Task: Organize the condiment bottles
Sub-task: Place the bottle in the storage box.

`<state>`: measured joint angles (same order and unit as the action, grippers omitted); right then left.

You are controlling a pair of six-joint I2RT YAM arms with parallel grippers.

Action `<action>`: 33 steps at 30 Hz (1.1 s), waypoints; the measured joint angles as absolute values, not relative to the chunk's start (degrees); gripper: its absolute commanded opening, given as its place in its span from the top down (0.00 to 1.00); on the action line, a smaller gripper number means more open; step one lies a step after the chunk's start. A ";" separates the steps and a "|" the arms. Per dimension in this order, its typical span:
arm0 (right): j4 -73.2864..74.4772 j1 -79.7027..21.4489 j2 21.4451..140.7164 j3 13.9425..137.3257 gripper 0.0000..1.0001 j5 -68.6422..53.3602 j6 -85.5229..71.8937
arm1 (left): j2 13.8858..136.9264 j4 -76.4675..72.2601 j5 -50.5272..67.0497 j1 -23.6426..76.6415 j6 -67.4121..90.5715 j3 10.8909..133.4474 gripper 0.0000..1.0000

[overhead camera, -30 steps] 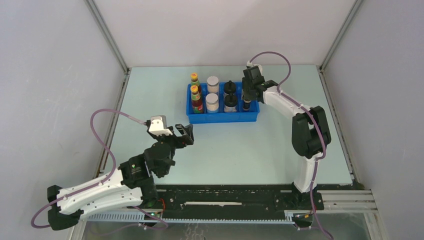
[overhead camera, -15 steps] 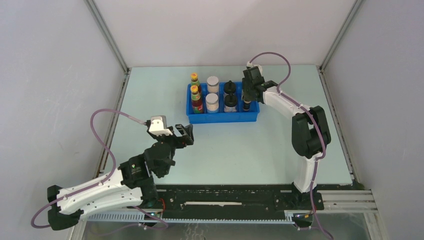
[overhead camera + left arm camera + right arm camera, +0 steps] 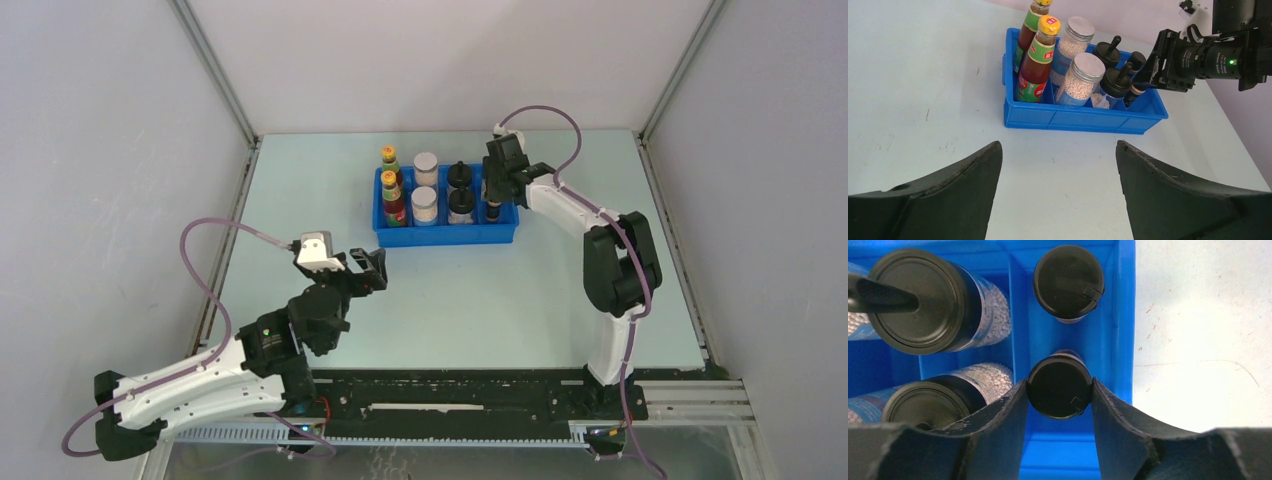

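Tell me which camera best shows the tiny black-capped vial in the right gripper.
Right wrist: the tiny black-capped vial sits centred, close up, in the right gripper. Left wrist shows it partly hidden; top external, a speck.

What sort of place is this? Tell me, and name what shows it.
Probably a robot lab test cell: bare grey walls on metal framing box in a pale table, a left arm and right arm are bolted to a rail at its near edge, and a blue tray holds staged bottles.
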<state>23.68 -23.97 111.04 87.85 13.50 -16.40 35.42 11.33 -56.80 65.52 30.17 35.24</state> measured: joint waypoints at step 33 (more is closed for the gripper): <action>25.52 -25.30 103.13 85.95 0.24 13.21 -16.67 | 34.44 13.89 -56.84 65.82 30.61 35.24 0.12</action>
<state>25.52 -25.30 103.13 85.95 13.21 -16.67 34.44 13.89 -56.84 65.82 30.61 35.24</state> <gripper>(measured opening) 0.750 0.882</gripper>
